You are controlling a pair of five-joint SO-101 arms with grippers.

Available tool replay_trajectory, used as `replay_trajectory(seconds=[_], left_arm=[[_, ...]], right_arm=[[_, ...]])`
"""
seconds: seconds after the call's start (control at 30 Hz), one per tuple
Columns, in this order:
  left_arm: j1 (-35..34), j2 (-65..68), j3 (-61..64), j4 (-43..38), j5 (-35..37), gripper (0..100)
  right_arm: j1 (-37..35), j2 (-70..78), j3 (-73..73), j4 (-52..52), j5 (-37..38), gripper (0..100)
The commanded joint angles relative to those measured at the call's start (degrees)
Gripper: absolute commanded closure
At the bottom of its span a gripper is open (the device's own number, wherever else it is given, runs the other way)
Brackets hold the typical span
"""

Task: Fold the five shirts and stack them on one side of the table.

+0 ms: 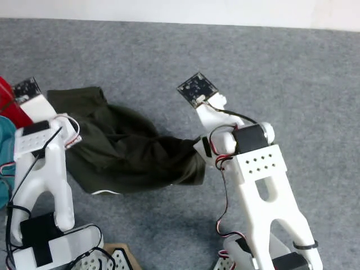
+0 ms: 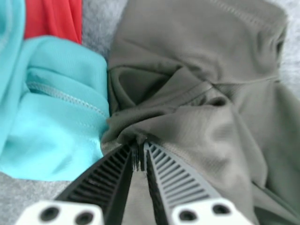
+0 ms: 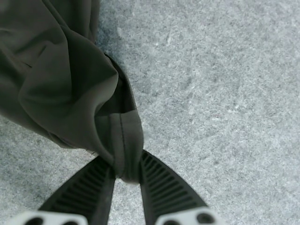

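Two tools, both clamped on the olive shirt (image 1: 129,152). Left tool (image 2: 139,149): jaws almost together, pinching a puckered fold on the side of the olive shirt that faces the teal shirt (image 2: 56,122). Right tool (image 3: 125,161): jaws closed on a hemmed corner at the opposite end of the olive shirt, cloth bunched between them and spreading out beyond the tips. Olive shirt lies crumpled on the grey tabletop (image 1: 281,67), stretched between the two arms, not folded, deep creases across its middle. One lobe of it sticks out at the end by the left arm. Teal shirt touches the olive shirt beside the left tool's grip, also rumpled. Red shirt (image 2: 54,18) sits against the teal one, near the olive shirt but apart from it, with a strip of tabletop between them. Bare tabletop borders the olive shirt on the right tool's side.
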State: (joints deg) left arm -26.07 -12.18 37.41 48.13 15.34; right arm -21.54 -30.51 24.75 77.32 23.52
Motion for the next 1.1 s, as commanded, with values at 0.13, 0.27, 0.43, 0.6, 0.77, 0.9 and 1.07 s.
replay_trajectory(seconds=[0.13, 0.27, 0.43, 0.6, 0.77, 0.9, 1.07], left_arm=[[2.15, -0.75, -14.81, 16.00, 0.53, 99], [1.98, -0.75, -17.36, 19.25, 0.53, 99], [1.71, -2.15, -20.79, 19.78, 0.53, 99], [0.40, -8.66, -29.76, 22.33, 0.79, 99], [-3.12, -12.00, -36.18, 22.07, 9.67, 99], [-3.74, -13.32, -39.87, 22.07, 12.75, 99], [-5.85, -15.87, -43.74, 22.07, 17.85, 99]], right_arm=[[-0.31, -0.40, -0.40, -0.92, 0.26, 99.2], [-0.22, -0.75, -0.40, -0.92, 0.26, 99.2], [3.56, -0.75, -1.45, -0.92, 0.26, 99.2], [10.07, -0.84, -4.88, -0.92, 0.26, 99.2], [17.01, -0.84, -12.97, -2.15, 0.26, 99.2], [18.68, -0.84, -21.32, -1.36, 0.26, 99.2], [18.95, -4.79, -26.51, -0.84, 0.26, 99.2]])
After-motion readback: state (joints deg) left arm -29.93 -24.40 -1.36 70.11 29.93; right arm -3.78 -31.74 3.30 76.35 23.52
